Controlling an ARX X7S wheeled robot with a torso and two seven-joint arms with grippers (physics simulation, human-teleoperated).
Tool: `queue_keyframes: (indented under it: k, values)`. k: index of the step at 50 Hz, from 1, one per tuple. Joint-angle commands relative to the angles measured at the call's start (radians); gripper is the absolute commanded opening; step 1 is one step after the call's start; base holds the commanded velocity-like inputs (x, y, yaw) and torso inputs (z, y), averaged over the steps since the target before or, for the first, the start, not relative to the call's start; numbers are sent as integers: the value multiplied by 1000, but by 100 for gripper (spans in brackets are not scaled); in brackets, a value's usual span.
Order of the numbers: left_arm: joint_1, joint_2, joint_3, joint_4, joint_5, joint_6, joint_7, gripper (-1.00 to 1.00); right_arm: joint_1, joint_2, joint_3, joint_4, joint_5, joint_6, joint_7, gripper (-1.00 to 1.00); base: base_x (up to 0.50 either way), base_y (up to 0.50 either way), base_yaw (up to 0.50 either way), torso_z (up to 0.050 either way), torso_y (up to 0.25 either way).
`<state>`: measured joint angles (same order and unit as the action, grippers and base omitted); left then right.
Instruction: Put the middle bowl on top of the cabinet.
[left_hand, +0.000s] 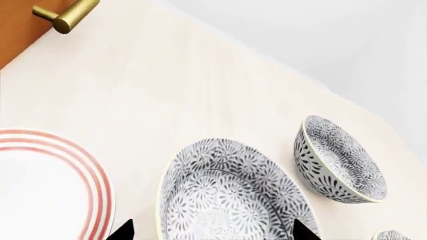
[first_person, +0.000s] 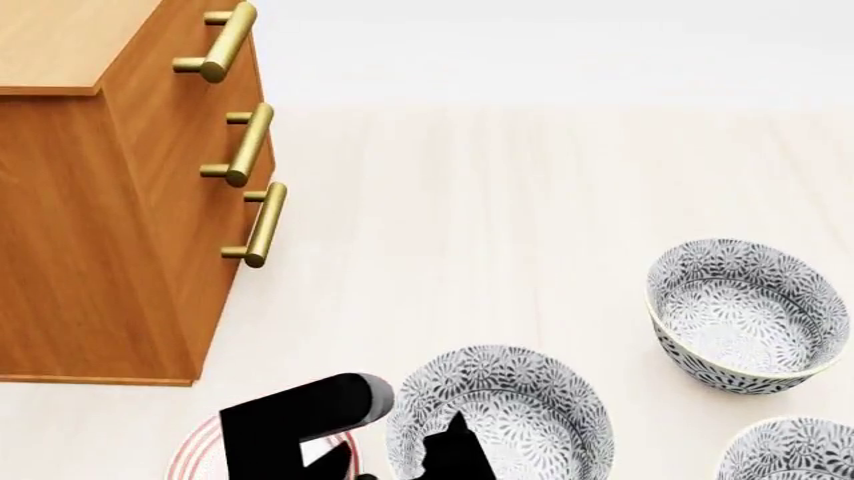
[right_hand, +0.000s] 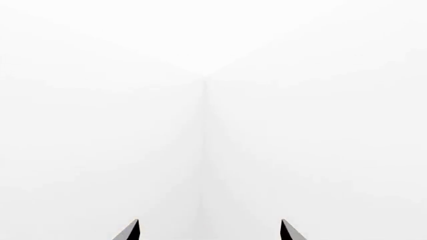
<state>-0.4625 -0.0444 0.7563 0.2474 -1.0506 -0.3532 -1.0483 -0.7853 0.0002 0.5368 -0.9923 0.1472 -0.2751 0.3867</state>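
Observation:
Three alike grey-patterned bowls stand on the pale table. The middle bowl is the one nearest the red-ringed plate. My left gripper hovers open just over it, one black fingertip showing on each side of the bowl in the left wrist view, nothing held. The cabinet stands at the far left, with a flat top and brass handles. My right gripper is open with nothing between its fingers, faces blank white, and does not show in the head view.
A second bowl stands farther right, and a third is at the lower right edge. The red-ringed plate lies partly under my left arm, in front of the cabinet.

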Motion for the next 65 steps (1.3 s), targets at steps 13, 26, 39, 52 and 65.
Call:
queue_keyframes:
  k: [13, 26, 39, 52, 65]
  values:
    - [-15, -13, 25, -136, -9, 69, 92, 100, 0, 0, 6, -10, 0, 0, -9, 100, 0, 0, 0, 0, 0]
    - [-17, -11, 33, -220, -22, 107, 154, 100, 0, 0, 8, -27, 0, 11, -10, 100, 0, 0, 0, 0, 0]
    - [-21, -6, 51, -263, -41, 133, 208, 100, 0, 0, 11, -28, 3, 4, -15, 100, 0, 0, 0, 0, 0]
    - [-34, -2, 61, -321, -64, 158, 262, 100, 0, 0, 16, -41, 4, 10, -17, 100, 0, 0, 0, 0, 0]
    - [-47, 4, 79, -402, -72, 185, 310, 100, 0, 0, 23, -51, 8, 13, -19, 100, 0, 0, 0, 0, 0]
